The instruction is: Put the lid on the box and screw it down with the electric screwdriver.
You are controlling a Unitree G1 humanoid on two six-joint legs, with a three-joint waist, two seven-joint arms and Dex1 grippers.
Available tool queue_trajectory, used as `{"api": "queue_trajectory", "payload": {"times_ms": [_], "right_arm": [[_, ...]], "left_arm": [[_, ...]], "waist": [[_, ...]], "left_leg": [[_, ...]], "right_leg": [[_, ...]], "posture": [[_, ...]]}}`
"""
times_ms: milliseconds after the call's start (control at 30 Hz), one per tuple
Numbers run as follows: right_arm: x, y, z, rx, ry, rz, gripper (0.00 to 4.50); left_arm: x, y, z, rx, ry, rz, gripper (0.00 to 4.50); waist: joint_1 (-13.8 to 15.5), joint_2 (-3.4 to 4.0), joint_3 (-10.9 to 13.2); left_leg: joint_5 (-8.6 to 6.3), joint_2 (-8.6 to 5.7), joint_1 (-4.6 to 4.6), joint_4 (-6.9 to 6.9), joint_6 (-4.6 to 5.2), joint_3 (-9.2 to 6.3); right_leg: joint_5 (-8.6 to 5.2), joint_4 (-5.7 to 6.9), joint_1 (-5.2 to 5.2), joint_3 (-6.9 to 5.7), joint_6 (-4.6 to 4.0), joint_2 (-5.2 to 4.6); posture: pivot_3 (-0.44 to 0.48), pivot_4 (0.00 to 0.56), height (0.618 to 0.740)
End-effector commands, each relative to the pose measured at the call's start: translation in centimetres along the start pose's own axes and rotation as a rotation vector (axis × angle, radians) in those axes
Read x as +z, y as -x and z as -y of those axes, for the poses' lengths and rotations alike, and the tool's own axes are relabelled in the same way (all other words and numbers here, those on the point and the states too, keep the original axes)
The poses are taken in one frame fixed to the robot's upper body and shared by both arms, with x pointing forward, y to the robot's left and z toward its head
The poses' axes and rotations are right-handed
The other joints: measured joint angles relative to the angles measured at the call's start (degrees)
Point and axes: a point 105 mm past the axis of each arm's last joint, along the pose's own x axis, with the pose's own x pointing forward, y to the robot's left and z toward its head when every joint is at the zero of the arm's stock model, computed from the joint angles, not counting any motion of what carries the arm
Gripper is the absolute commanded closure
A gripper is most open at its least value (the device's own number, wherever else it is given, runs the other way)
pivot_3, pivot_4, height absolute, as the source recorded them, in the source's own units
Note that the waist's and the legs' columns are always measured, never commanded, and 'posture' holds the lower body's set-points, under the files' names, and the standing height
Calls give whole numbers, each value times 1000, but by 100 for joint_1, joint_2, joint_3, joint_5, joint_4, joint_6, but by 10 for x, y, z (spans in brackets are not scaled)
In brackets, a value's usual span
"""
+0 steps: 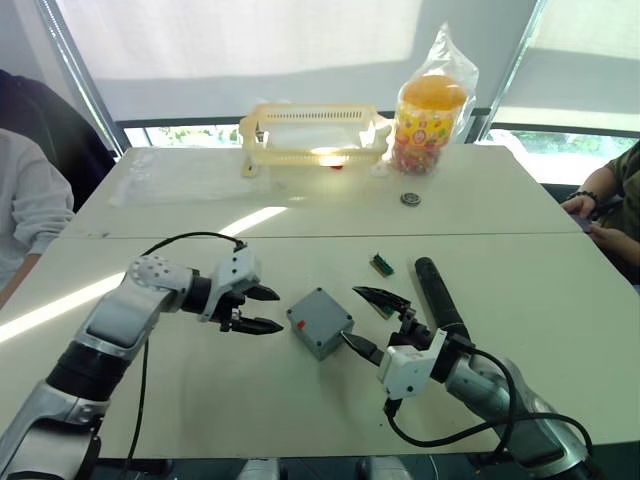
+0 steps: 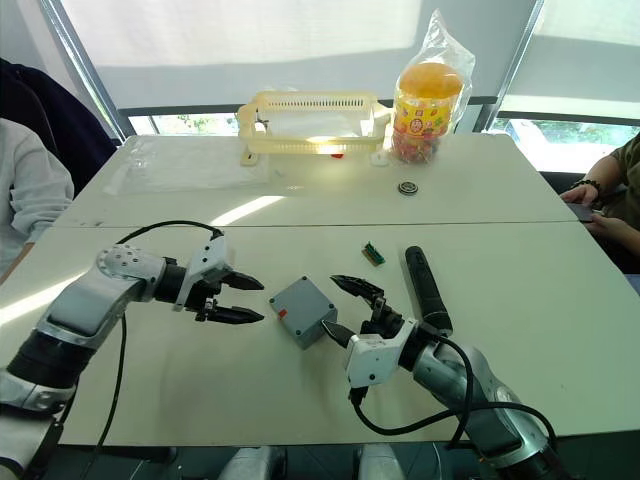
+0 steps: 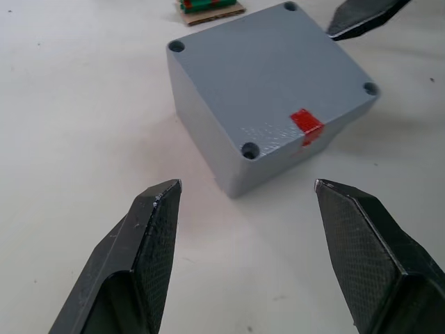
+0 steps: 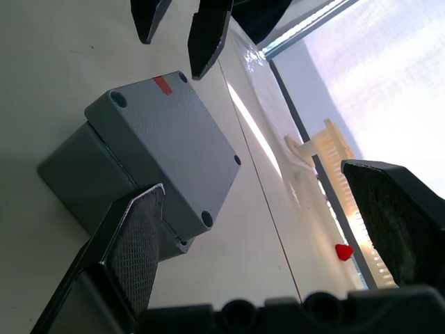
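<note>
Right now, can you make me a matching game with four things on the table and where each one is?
Things:
1. box
2. electric screwdriver
3. yellow basket
4. candy jar

Places:
A. far edge of the table, wrapped in a clear bag
B. between the two open tools
C. lying flat beside the right arm
D. far side of the table, left of the jar

Pairs: 1-B, 2-C, 3-D, 4-A
</note>
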Motion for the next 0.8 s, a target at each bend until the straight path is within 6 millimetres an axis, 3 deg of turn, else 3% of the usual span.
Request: {"api": "queue_trajectory", "payload": {"times_ms": [33, 800], "right_arm": [[6, 5, 8, -24, 21, 18, 47], [7, 4, 11, -40, 30, 12, 47]], "left_arm": [[9, -2, -5, 1, -67, 6, 1360], [19, -16, 0, -66, -93, 41, 1360]], "waist": [[-1, 0, 0], [-5, 0, 0]], "left_leg": [[0, 0, 0, 0, 0, 0], [0, 0, 0, 0, 0, 0]], "right_leg": [[0, 0, -1, 0, 0, 0], [1, 1, 0, 0, 2, 1]], "posture": [[0, 150, 740], [0, 150, 740]]}}
